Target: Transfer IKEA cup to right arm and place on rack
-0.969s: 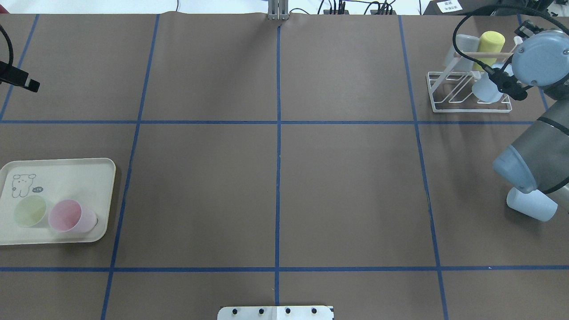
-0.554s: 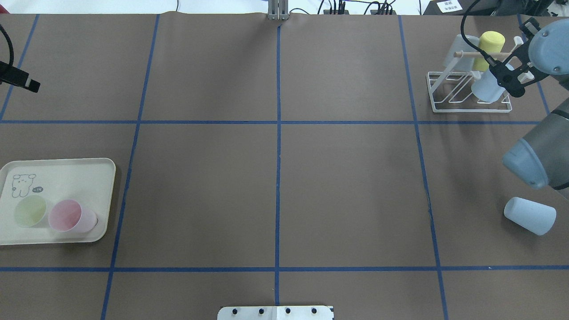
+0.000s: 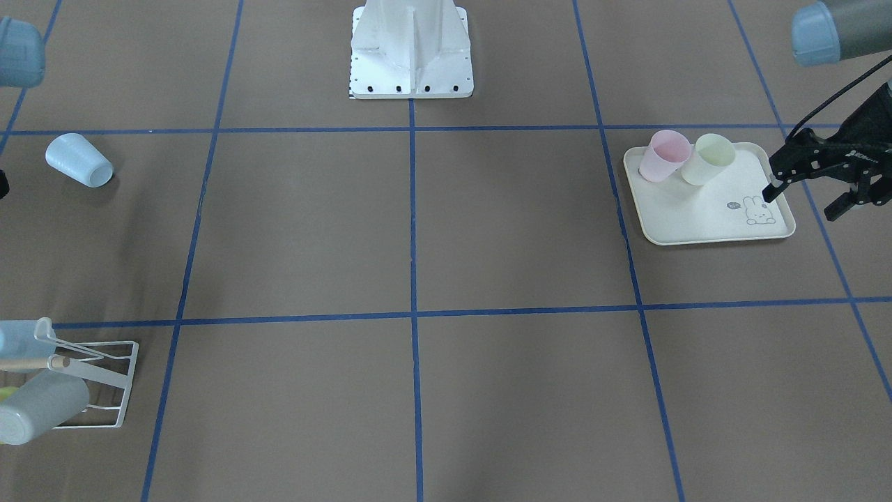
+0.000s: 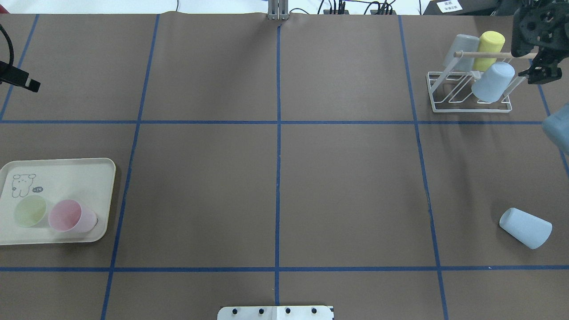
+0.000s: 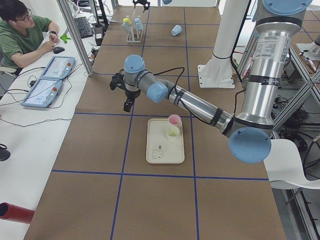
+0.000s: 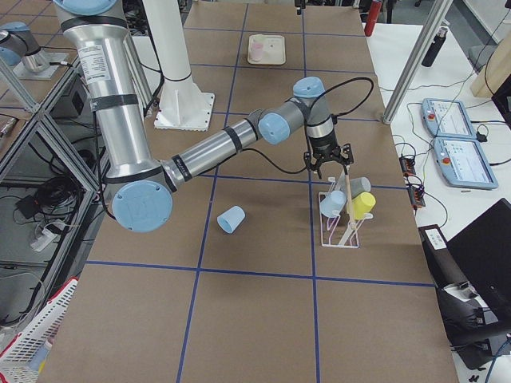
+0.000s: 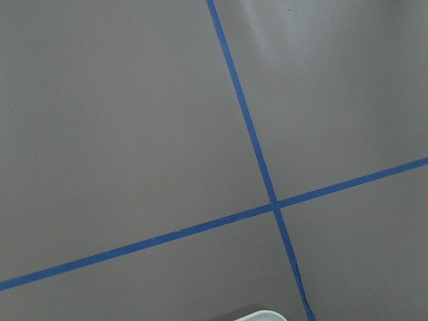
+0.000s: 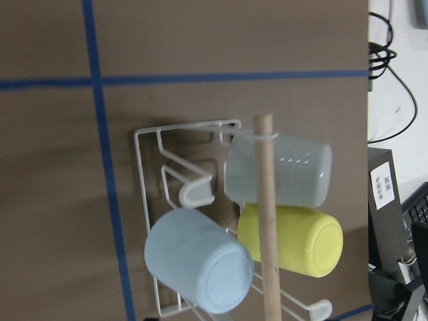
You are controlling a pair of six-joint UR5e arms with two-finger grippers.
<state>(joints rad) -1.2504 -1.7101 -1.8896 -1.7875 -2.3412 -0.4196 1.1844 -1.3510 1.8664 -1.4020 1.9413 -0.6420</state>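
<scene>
Task cup: the pale blue cup (image 4: 492, 81) sits mouth-down and tilted on a front prong of the rack (image 4: 471, 110), in the upper right of the overhead view. Its closed base faces the right wrist camera.
Rack load: a yellow cup (image 4: 489, 44) and a grey cup (image 4: 464, 49) hang on the prongs behind it, on the far side of the wooden dowel (image 4: 484, 54). Two rounded prong tips show bare in the right wrist view.
Right gripper: the right gripper (image 6: 327, 166) hangs over the rack's right end, near the pale blue cup but clear of it. The jaws are spread wide and hold nothing.
Left gripper: the left gripper (image 3: 803, 201) is at the right edge of the front-facing view, just beside the tray's corner and above the tabletop (image 4: 346, 178). The jaws are parted and empty.
Tray: the cream tray (image 4: 66, 178), at the lower left of the overhead view, carries a pink cup (image 4: 71, 216) and a green cup (image 4: 30, 211) side by side, mouths up.
Stray cup: a second pale blue cup (image 4: 526, 228) lies on its side on the tabletop at the lower right of the overhead view, well apart from the rack.
Done: the hand-over and the placing both look finished for this cup, since it rests on the rack with neither gripper on it.
Left: probably only moving the right arm clear of the dowel. The tray cups and the fallen one look unhandled, should they belong to the job.
</scene>
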